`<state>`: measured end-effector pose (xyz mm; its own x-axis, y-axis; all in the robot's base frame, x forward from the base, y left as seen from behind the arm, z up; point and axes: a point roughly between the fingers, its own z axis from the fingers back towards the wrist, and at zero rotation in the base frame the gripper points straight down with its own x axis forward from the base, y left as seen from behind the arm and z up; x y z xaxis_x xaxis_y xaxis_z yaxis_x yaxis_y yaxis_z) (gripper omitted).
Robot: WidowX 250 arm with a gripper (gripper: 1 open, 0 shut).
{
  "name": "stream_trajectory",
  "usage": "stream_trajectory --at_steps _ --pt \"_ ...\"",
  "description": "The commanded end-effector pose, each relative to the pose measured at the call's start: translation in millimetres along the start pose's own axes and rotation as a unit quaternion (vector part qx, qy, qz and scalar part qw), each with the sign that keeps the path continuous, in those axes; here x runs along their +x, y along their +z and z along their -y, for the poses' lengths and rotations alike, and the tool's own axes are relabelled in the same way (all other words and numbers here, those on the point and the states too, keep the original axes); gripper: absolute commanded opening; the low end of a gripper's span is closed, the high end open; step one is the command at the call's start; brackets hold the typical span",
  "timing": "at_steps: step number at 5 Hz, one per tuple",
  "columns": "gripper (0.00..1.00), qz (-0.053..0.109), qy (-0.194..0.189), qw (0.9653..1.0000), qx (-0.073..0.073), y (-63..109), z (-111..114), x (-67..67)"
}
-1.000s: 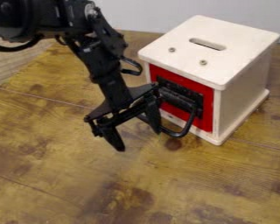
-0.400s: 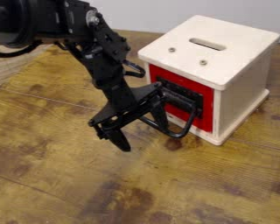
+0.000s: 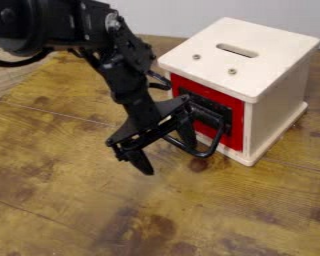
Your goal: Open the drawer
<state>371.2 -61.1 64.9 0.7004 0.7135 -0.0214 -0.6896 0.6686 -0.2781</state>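
The drawer (image 3: 199, 98) has a red front with a dark recessed centre and a large black loop handle (image 3: 210, 128). It sits in a cream wooden cube (image 3: 256, 75) at the right. Its front stands almost flush with the cube. My black gripper (image 3: 160, 140) hangs from the arm coming from the upper left. It is just left of the handle, fingers spread open. One finger (image 3: 186, 121) reaches toward the loop handle and the other finger (image 3: 133, 158) points down at the table. Whether a finger touches the handle is unclear.
The cube's top has a slot (image 3: 236, 48) and two small screws. The worn wooden table (image 3: 83, 210) stretches to the left and front. A pale wall runs along the back.
My gripper has shifted a little right and closer to the loop handle. The drawer has not visibly moved.
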Motion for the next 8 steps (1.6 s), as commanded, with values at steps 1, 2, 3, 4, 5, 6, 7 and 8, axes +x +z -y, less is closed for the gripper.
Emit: stream_trajectory --at_steps 1,2,3,4,5,6,7,8 --pt "1.0 0.003 -0.024 0.9997 -0.005 -2.5 -3.0 -0.6" --pt "1.0 0.004 -0.024 0.9997 -0.005 -2.4 -2.9 -3.6" --pt "1.0 0.003 -0.022 0.9997 -0.004 -2.4 -2.6 -6.4" --pt "1.0 0.003 -0.02 0.9998 -0.004 -2.5 -1.7 -8.6" --pt "1.0 0.015 0.025 0.9996 -0.005 -5.4 -2.7 -10.3" --pt "1.0 0.028 0.072 0.997 -0.006 -8.6 -3.4 -11.5" --pt "1.0 0.035 0.098 0.9946 -0.005 -16.5 -10.3 -6.1" --pt "1.0 0.042 0.126 0.9911 -0.006 -16.8 -12.9 1.6"
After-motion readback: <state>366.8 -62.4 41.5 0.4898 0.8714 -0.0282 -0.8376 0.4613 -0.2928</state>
